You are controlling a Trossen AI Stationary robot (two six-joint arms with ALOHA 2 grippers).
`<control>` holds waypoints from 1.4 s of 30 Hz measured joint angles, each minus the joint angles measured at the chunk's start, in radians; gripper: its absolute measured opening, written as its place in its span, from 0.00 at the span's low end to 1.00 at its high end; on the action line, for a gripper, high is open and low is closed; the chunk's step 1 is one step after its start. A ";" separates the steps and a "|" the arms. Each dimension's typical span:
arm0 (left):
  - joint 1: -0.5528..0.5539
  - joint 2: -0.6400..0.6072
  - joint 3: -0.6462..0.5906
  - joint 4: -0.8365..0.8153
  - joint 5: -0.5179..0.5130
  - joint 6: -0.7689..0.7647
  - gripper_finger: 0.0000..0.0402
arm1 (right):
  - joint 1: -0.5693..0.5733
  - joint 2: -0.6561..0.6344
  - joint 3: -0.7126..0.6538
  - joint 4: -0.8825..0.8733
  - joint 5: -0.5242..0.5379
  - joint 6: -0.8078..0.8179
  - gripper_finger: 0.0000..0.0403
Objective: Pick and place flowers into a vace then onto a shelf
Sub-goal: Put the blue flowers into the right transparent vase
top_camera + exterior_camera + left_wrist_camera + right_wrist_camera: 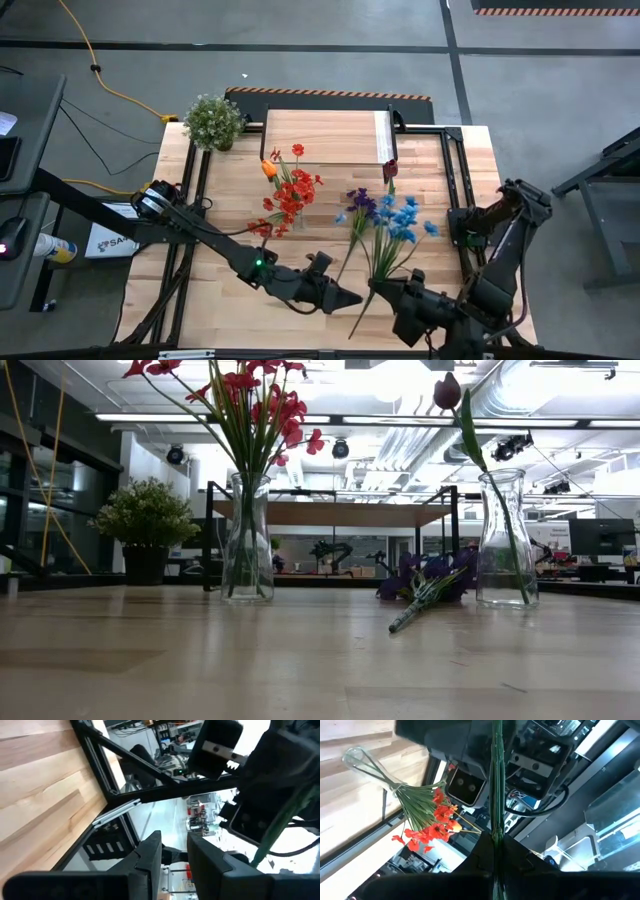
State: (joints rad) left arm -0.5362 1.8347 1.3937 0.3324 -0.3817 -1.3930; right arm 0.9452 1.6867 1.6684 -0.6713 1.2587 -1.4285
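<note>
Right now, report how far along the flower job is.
Done: red flowers in one vase, rosebud in a second vase. In hand: the right gripper clamps a blue flower stem. Left: the purple bunch lies on the table; neither vase is on the shelf.

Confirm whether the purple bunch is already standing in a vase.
No: in the low view the purple bunch lies flat on the table, between the two glass vases.

Left gripper (352,297) apparently parted; right gripper (380,287) clamped.
</note>
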 joint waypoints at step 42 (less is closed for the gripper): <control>0.000 0.000 0.000 0.211 -0.003 0.077 0.32 | -0.015 0.000 0.000 -0.110 -0.020 0.198 0.01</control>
State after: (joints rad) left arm -0.5365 1.8347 1.3937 0.5430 -0.3851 -1.3155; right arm 0.9303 1.6867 1.6684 -0.7817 1.2390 -1.2301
